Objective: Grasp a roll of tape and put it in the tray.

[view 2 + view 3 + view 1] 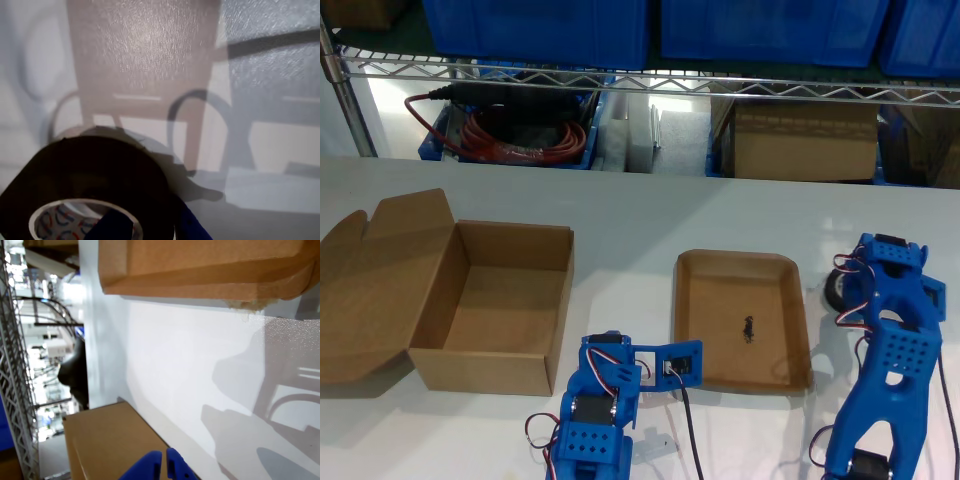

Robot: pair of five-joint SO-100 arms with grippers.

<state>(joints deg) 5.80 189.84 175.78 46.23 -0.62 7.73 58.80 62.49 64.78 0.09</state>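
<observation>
The roll of tape (836, 290), black with a pale core, lies on the white table just past the tray's edge at the exterior view's right. My first gripper (855, 285) is down at it. In the first wrist view the roll of tape (95, 185) fills the near part of the picture, and my first gripper (155, 227) has one blue finger inside the core and one against the outer wall. The brown tray (740, 258) holds only a small dark mark. My second gripper (665, 365) rests shut between box and tray, its fingertips (172, 467) together.
An open cardboard box (490, 370) with a flap lid stands at the exterior view's left, and the box (110, 440) shows beside my second gripper. A wire shelf (640, 85) with blue bins, red cable and a carton runs behind the table.
</observation>
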